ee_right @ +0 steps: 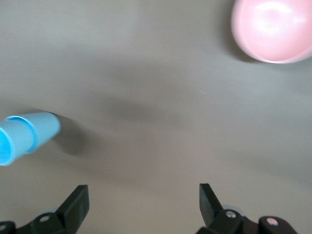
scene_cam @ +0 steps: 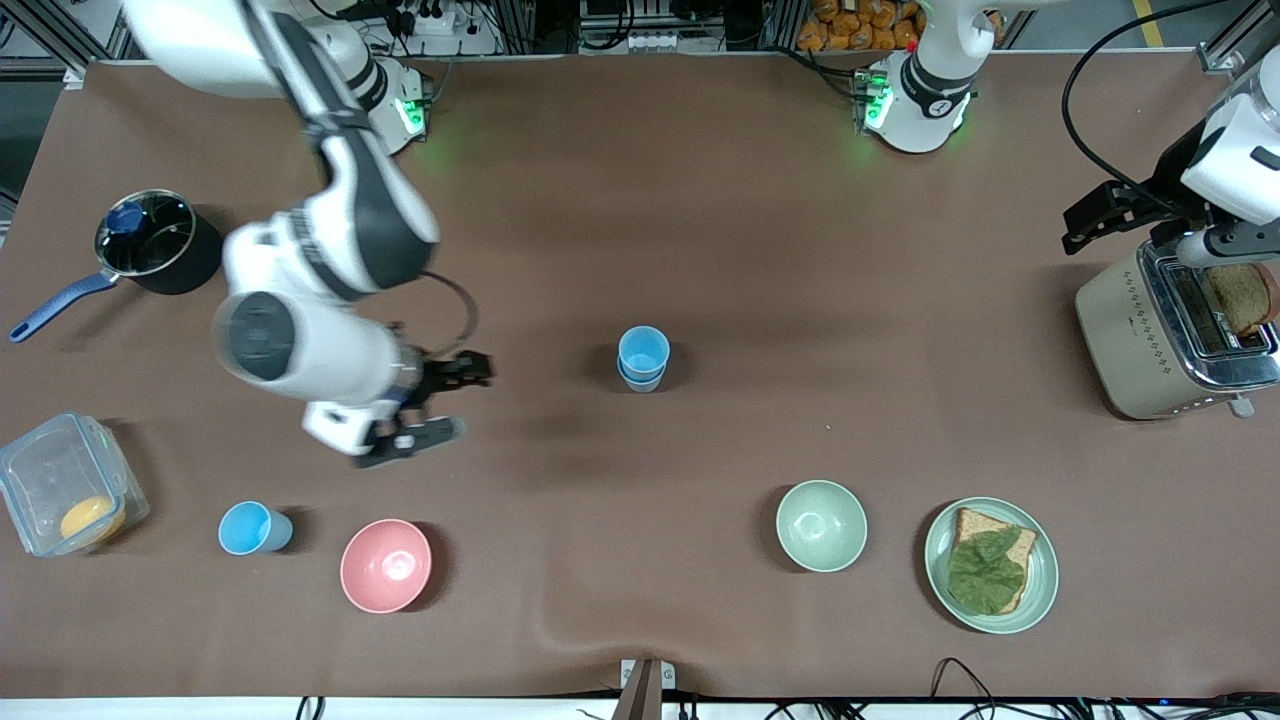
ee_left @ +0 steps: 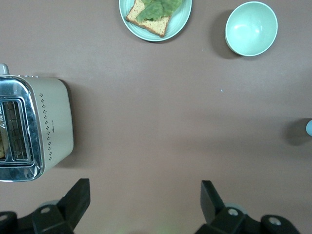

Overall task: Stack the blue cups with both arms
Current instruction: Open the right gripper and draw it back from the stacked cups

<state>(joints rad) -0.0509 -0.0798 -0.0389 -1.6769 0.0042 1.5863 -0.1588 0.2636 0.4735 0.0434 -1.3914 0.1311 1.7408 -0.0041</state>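
Note:
Two blue cups stand nested as one stack at the table's middle, a sky-blue one in a duller one; the stack also shows in the right wrist view. Another sky-blue cup stands alone beside the pink bowl, toward the right arm's end. My right gripper is open and empty in the air, between the stack and that end; its wrist view shows its jaws wide apart. My left gripper is open and empty beside the toaster, jaws wide apart in its wrist view.
A pale green bowl and a green plate with bread and lettuce lie near the front camera. The toaster holds a bread slice. A black pot and a clear box stand at the right arm's end.

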